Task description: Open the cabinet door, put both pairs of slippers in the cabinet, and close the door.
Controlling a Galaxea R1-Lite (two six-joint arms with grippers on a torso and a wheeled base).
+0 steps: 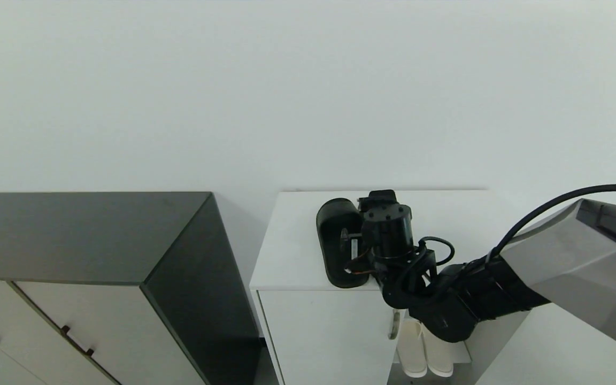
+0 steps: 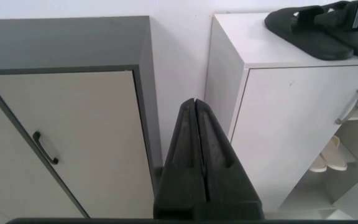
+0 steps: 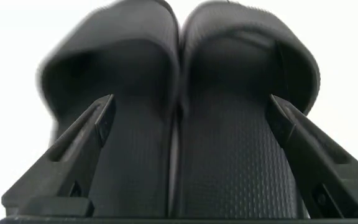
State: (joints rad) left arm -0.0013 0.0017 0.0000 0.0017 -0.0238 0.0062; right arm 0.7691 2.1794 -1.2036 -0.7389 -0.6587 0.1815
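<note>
The black slippers [image 1: 335, 240] lie side by side, touching along their inner edges, on top of the white cabinet [image 1: 297, 251], near its front edge. That pairing seems to be why the right gripper [image 3: 191, 106] sits as it does. It is low over the cabinet top with its fingers [image 3: 86, 149] spread wide, one along each outer flank of the pair, so that one squeeze could probably take both slippers at once. The pads do not yet press on the rubber. Below the top, the cabinet's interior shows open beside a door panel [image 2: 291, 124] with a handle [image 2: 350, 106]. The white slippers [image 1: 424, 347] already stand on a low shelf inside, so the black pair looks like the remaining load before the door is closed. The left gripper [image 2: 196, 102] hangs in front of the gap between the white cabinet and the gray cabinet [image 1: 89, 235] beside it. Its fingers are pressed together on nothing, and it appears to be parked out of the right arm's path.
</note>
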